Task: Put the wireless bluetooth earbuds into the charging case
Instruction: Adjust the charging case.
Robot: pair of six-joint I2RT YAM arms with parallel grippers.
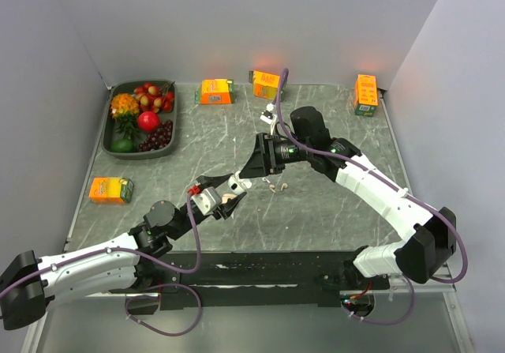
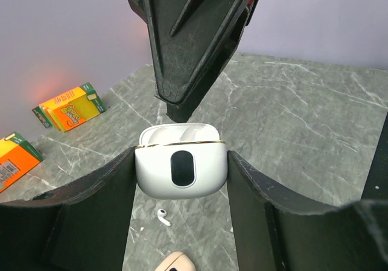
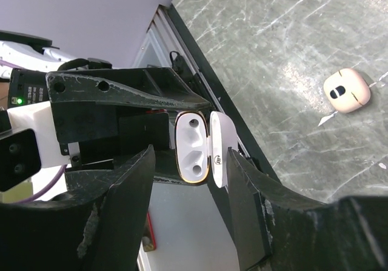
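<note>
My left gripper (image 2: 180,162) clamps the rounded white plastic charging case (image 2: 180,175) widthwise; only the right wrist shows its sockets, facing away.

The grey marbled counter (image 1: 331,211) has a dark tray (image 1: 174,114) in its far left corner. The tray holds a round red fruit (image 1: 148,120), dark grapes (image 1: 156,137), strawberries (image 1: 154,95) and a green fruit (image 1: 121,144). Along the far edge stand three orange cartons: one carton (image 1: 215,92) and a second carton (image 1: 266,84) near the middle, and a third carton (image 1: 365,94) in the far right corner. A fourth carton (image 1: 110,189) lies by the left edge. A closed beige charging case (image 3: 346,91) with a dark oval panel lies on the counter.
</note>
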